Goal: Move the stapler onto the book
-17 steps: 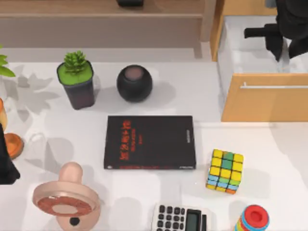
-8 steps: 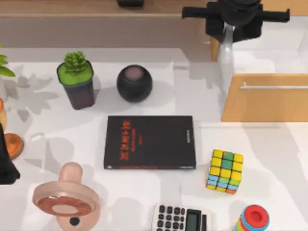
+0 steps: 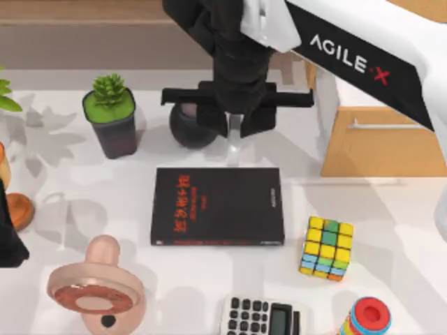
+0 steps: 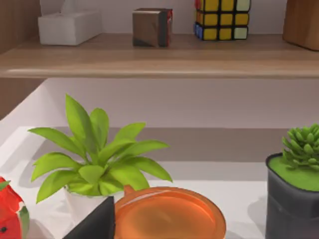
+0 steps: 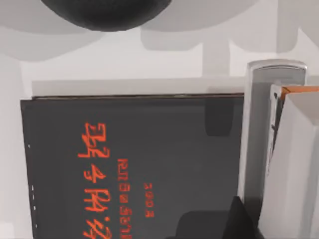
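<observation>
Stapler [image 3: 233, 145]: a slim grey-white bar held upright in the right gripper [image 3: 235, 129], hanging above the table [image 3: 363, 202] just past the far edge of the book [image 3: 218, 206]; in the right wrist view the stapler [image 5: 259, 144] runs alongside a dark finger [image 5: 294, 164].
Book: black cover with red lettering, lying flat at mid-table; the right wrist view looks down on the book [image 5: 134, 164], its far edge level with the stapler's tip.
Right arm: white, marked AGILEX, reaching in from the upper right of the top view; its jaws are clamped on the stapler.
Left arm: parked at the table's left edge, with only a dark part showing [image 3: 8, 237]; whether its jaws are open or closed cannot be told.
Behind the book: a black sphere [image 3: 190, 125], partly under the gripper, and a potted succulent [image 3: 110, 122] to its left.
Right of the book: a colour cube [image 3: 326, 248], near its lower corner.
Front edge: a calculator [image 3: 262, 317].
Left wrist view: a leafy plant [image 4: 99, 154] and an orange dish [image 4: 167, 216].
</observation>
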